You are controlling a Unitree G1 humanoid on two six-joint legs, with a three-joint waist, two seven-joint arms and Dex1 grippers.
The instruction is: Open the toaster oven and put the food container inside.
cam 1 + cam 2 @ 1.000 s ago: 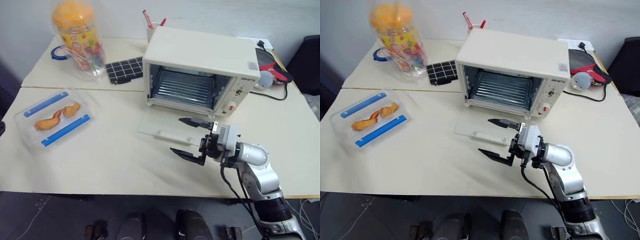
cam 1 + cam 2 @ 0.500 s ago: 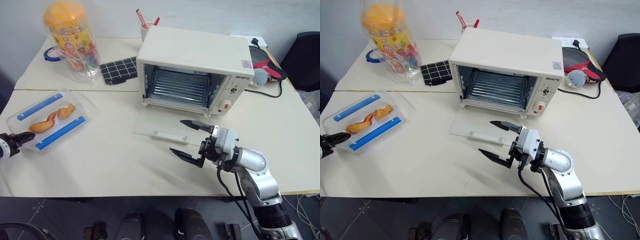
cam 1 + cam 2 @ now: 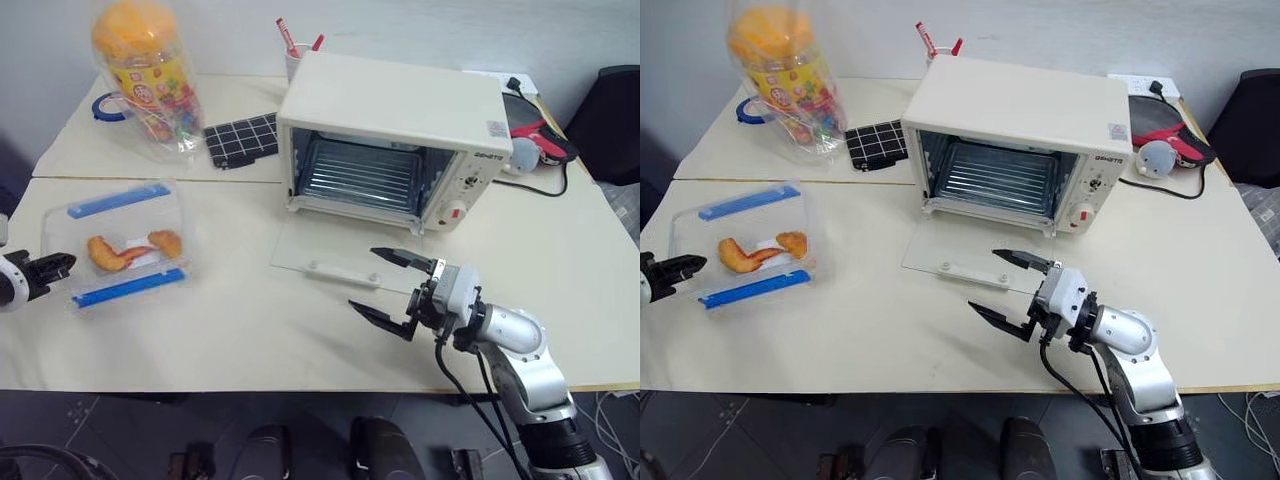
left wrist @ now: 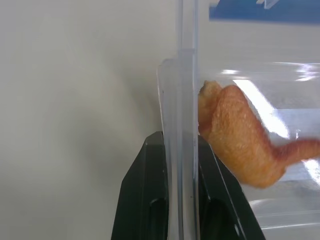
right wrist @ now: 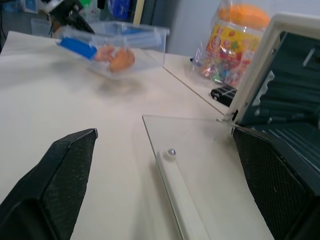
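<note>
The food container (image 3: 122,245), a shallow clear plastic box with two blue side clips and orange food pieces inside, is being gripped at its thin left rim by the closed left gripper (image 4: 180,150) at the left edge of the head view, seemingly tilted off the pale table (image 3: 230,320). The slick rim is being pinched at one end only, so the box is judged likely to swing or slip. At centre, the boxy cream toaster oven (image 3: 400,110) is being left open, glass door flat, with the right gripper (image 3: 388,293) being held wide open and empty just beside that door, lower right.
</note>
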